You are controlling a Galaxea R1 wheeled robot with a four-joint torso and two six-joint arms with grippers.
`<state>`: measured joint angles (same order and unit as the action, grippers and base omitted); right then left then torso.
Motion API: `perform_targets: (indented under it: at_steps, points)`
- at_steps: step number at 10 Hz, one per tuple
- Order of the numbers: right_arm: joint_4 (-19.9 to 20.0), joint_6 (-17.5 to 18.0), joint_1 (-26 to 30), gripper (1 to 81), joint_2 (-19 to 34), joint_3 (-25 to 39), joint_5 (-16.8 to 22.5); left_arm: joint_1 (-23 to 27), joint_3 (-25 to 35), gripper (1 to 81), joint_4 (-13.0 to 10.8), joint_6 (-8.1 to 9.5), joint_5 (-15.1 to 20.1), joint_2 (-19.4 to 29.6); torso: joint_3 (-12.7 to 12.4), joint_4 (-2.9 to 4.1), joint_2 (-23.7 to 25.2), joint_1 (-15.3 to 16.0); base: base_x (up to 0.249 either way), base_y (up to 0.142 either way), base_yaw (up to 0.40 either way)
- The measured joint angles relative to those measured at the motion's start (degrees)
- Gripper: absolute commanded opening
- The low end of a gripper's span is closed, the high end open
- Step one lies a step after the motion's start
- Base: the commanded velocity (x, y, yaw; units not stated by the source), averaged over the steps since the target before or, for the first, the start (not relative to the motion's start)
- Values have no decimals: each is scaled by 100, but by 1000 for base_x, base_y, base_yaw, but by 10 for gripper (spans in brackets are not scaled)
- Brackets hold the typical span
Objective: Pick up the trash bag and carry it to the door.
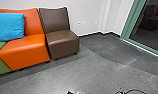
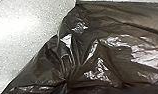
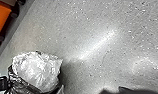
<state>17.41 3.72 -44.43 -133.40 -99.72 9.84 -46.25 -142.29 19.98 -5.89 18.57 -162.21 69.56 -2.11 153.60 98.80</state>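
Inspecting the load first, I find the trash bag (image 2: 102, 50) close before my left wrist camera: dark, glossy plastic, its creases converging on one tight gather. Bunching of that kind would suit a carry, in my judgement, since it draws the slack together and sends the pull through a single point. The right wrist view records a pale, crumpled bulge (image 3: 36, 71) rising from dark film, which I take for part of the same bag, with shadow on the floor (image 3: 105, 67) beside it. Whether the load hangs free or touches down is not established. State of grip: I cannot tell for my left gripper or my right gripper, though the gather would fit a hold on the left. Surroundings: a brown seat (image 1: 62, 41) and an orange seat (image 1: 25, 50) bearing part of a blue cushion (image 1: 10, 26) stand against the wall, leaving open floor beyond them. A green-framed glass panel (image 1: 151, 25) stands at the right; whether it is the door is undetermined. Risk noted: thin film could stretch or slip if the weight swings, so a close, level carry is advised.
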Motion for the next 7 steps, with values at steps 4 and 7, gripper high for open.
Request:
perform_targets:
  at_steps: [4, 7]
  points:
    - [-2, 0, -5, 811, -4, -2, -9, 2, 0, 811, 22, 0, -7, 5, 5, 0, 81, 64, 0, 0, 0]
    - [-2, 0, -2, 811, -9, -2, -22, 52, 0, 811, 46, 0, -32, 16, 144, 0, 83, 64, 0, 0, 0]
